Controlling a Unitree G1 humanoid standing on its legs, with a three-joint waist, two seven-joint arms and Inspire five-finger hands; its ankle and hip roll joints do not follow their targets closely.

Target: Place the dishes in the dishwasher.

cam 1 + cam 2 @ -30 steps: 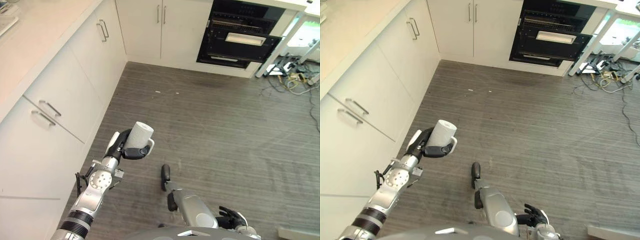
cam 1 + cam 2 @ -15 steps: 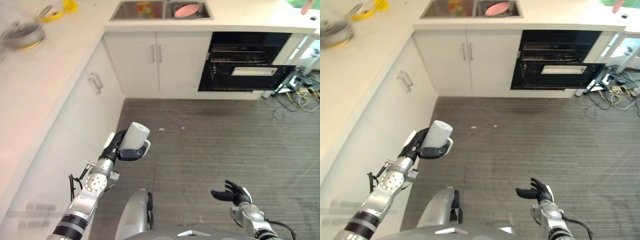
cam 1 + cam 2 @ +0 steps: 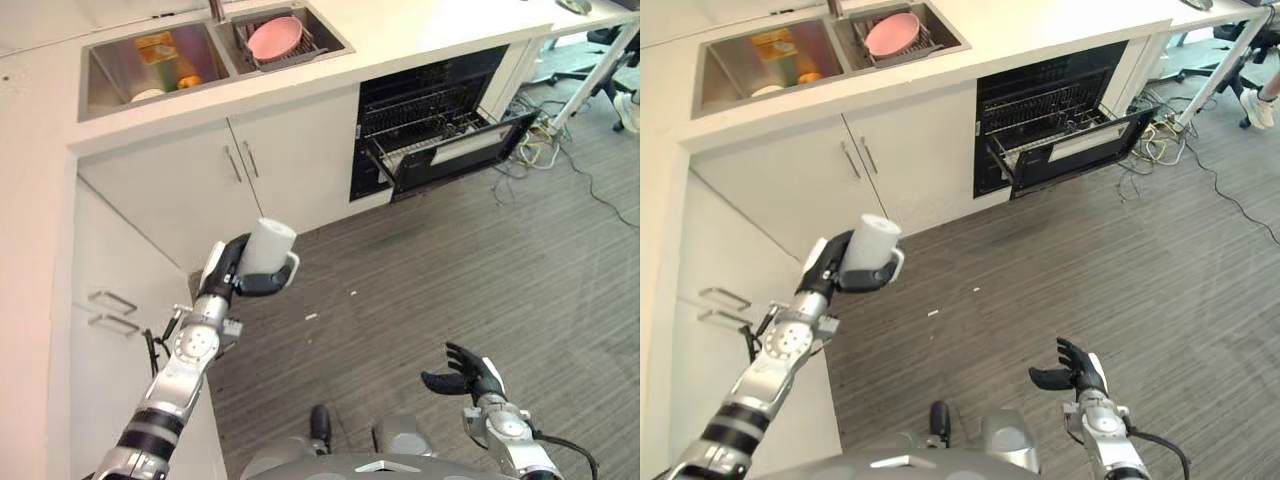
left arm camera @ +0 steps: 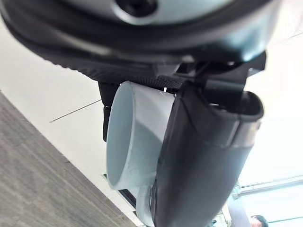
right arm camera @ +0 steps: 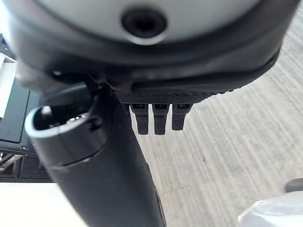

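Note:
My left hand [image 3: 232,277] is shut on a pale cup [image 3: 267,245], held upside down in the air in front of the white cabinets; the left wrist view shows the cup [image 4: 135,156] with the thumb [image 4: 199,161] curled across it. The dishwasher [image 3: 430,115] stands open under the counter at the back right, its door [image 3: 470,150] partly lowered and a wire rack [image 3: 420,110] showing inside. A pink plate [image 3: 275,37] lies in a rack in the sink [image 3: 130,75]. My right hand [image 3: 465,375] hangs low over the floor, open and holding nothing.
White cabinets [image 3: 270,175] with bar handles run under the counter [image 3: 420,25] and along the left. The left sink basin holds small items [image 3: 155,48]. Cables [image 3: 530,150] and chair legs [image 3: 600,60] clutter the far right. Grey plank floor [image 3: 480,270] lies between me and the dishwasher.
The camera has swung up and right, bringing the sink and dishwasher closer into view. The cup stays in my left hand. The right hand remains low and open.

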